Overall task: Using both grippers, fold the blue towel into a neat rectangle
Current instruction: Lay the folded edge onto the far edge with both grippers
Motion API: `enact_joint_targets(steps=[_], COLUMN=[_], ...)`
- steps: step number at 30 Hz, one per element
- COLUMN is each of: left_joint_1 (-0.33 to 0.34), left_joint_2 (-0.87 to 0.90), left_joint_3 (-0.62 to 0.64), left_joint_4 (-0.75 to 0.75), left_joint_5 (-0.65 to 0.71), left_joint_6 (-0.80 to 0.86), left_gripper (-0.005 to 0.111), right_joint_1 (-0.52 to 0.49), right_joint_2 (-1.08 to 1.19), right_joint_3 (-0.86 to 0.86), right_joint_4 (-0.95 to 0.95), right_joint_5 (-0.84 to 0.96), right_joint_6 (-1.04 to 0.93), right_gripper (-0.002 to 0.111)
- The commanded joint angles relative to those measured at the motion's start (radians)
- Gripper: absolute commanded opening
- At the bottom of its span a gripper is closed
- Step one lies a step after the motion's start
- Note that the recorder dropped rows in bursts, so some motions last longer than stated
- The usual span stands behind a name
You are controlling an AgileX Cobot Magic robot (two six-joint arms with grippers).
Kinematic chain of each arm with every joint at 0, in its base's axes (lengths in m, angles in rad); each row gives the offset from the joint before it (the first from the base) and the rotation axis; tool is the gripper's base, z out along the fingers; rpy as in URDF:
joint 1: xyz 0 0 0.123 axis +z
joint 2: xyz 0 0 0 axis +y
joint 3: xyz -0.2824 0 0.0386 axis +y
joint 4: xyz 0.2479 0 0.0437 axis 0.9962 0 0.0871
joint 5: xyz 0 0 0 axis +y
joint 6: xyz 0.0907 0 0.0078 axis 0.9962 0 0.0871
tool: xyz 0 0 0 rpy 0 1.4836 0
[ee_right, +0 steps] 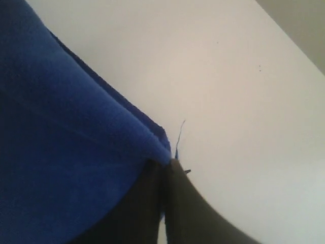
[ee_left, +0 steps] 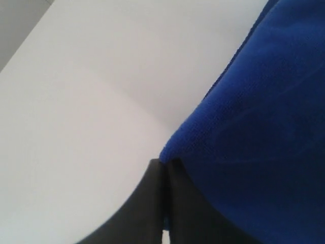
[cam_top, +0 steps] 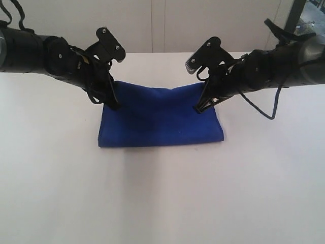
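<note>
ext view: blue towel [cam_top: 160, 119] is lying mid-table on the white table [cam_top: 162, 203], near edge resting flat, far edge being held up off the surface. left gripper [cam_top: 114, 104] is pinching the far-left corner and right gripper [cam_top: 199, 108] the far-right corner, both jaws clamped narrow on cloth. the far edge is sagging a bit between them. judging: they are gripping at the corners so the layer is staying spread and square for a fold toward the near edge. near edge is looking thick, maybe already doubled, can't tell for sure. bare table is showing on all sides of the towel, most on the camera side. arms are angling in from each side, well apart, not crossing.

l wrist view: left gripper [ee_left: 165, 168] fingers are pressing together w/ the blue towel [ee_left: 264, 127] corner caught at the tips. cloth is hanging to one side, bare table [ee_left: 91, 101] on the other.

r wrist view: right gripper [ee_right: 165, 165] is doing the same, tips closed on the blue towel [ee_right: 61, 152] corner. a loose thread [ee_right: 179, 134] is sticking out just beside the tips, and the table [ee_right: 244, 101] beyond is showing bare.
</note>
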Motion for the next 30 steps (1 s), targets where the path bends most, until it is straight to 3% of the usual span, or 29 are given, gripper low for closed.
enact_joint_targets(steps=[1,9,13,15,18,22,30], left_joint_1=[0.003,0.003,0.003,0.003,0.003,0.003,0.006], left_joint_2=[-0.001,-0.001,-0.001,-0.001,-0.001,-0.001,-0.001], left_joint_3=[-0.004,-0.004,-0.004,-0.004,-0.004,-0.004,-0.004], left_joint_4=[-0.008,0.035,0.037,0.041,0.048,0.048,0.048], left_joint_5=[0.004,0.004,0.004,0.004,0.016,0.033,0.053], left_joint_6=[0.002,0.004,0.004,0.004,0.006,0.006,-0.002], left_gripper=[0.000,0.000,0.001,0.009,0.031,0.052,0.054], right_joint_1=[-0.004,-0.004,-0.004,-0.004,-0.004,-0.004,-0.004], right_joint_2=[0.001,0.003,0.002,0.002,0.002,0.002,-0.011], right_joint_3=[-0.008,-0.008,-0.008,-0.008,-0.008,-0.008,-0.008], right_joint_4=[0.000,0.000,0.000,0.000,0.000,0.000,0.005], right_joint_5=[-0.025,-0.064,-0.064,-0.064,-0.064,-0.064,-0.059], right_joint_6=[0.006,0.006,0.006,0.006,0.006,0.006,0.038], right_gripper=[0.000,0.000,0.012,0.024,0.039,0.045,0.043])
